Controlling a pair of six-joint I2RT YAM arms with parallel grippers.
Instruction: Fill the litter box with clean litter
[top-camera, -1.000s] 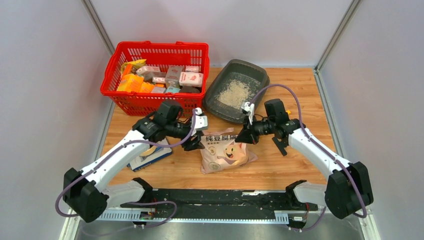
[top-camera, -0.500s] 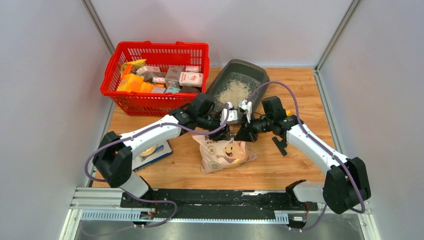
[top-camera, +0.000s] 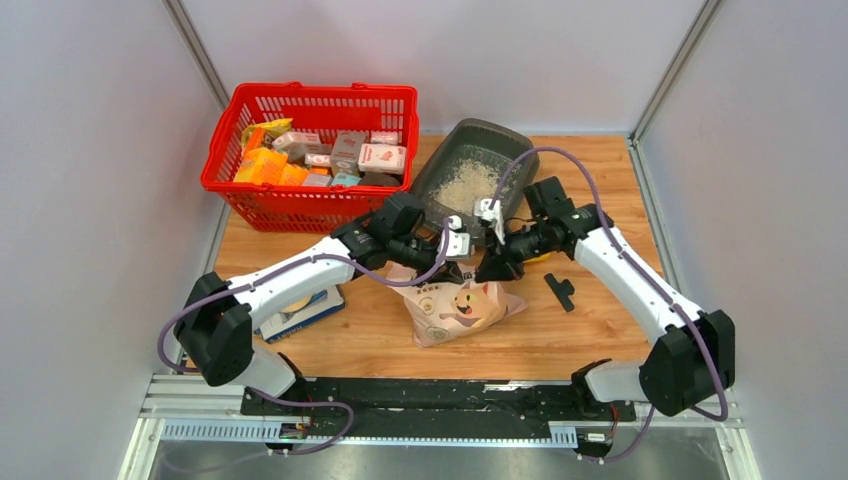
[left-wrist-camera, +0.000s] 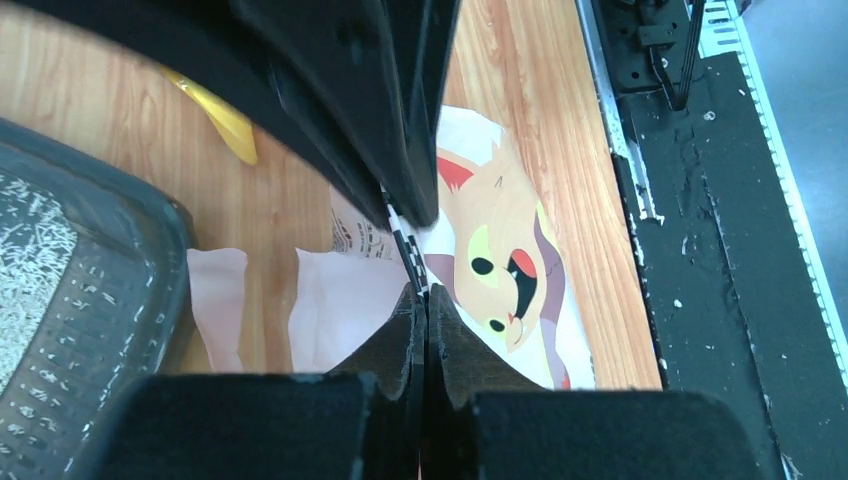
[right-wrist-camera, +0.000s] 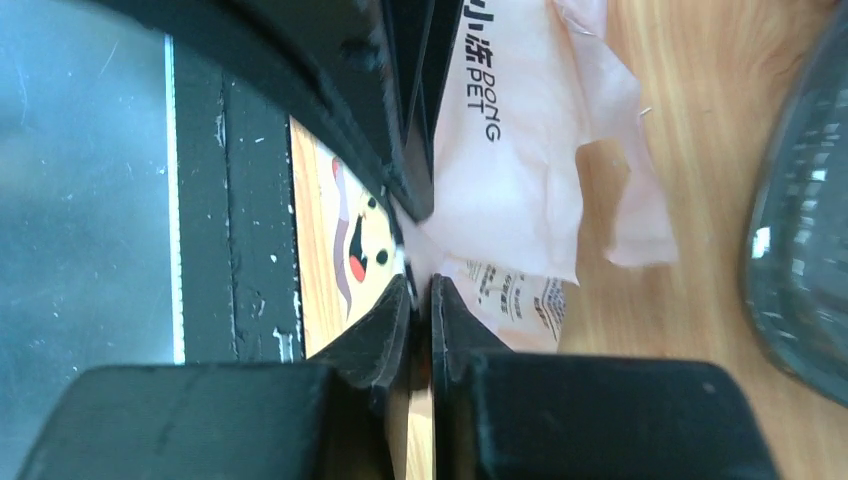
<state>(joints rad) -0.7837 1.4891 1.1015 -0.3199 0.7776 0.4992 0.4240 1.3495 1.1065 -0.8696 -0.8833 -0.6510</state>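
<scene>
The left gripper (top-camera: 447, 268) has crossed over and now clamps the top edge of the bag (top-camera: 465, 308), with the right gripper (top-camera: 493, 268) pinching that edge just beside it. The bag has shifted rightward, close in front of the litter box (top-camera: 480, 127) with its thin patch of litter (top-camera: 468, 185). Moving the right gripper away to the right seems next.

the top view is bright and even, lit softly from overhead; the arms throw only short, faint shadows on the table (top-camera: 540, 340). everything there is sharp, and the litter (top-camera: 468, 183) is pale but not blown out. in the wrist views the left fingers (left-wrist-camera: 400, 350) and right fingers (right-wrist-camera: 385, 335) sit so near the lens that they are dark, underexposed shapes with soft edges. past the fingertips the bag (left-wrist-camera: 500, 250) is well lit and fairly crisp. beside the left fingers the box (left-wrist-camera: 90, 300) shows small white glints. beside the right fingers its rim carries one bright highlight, and on their other side the picture goes hazy grey.
</scene>
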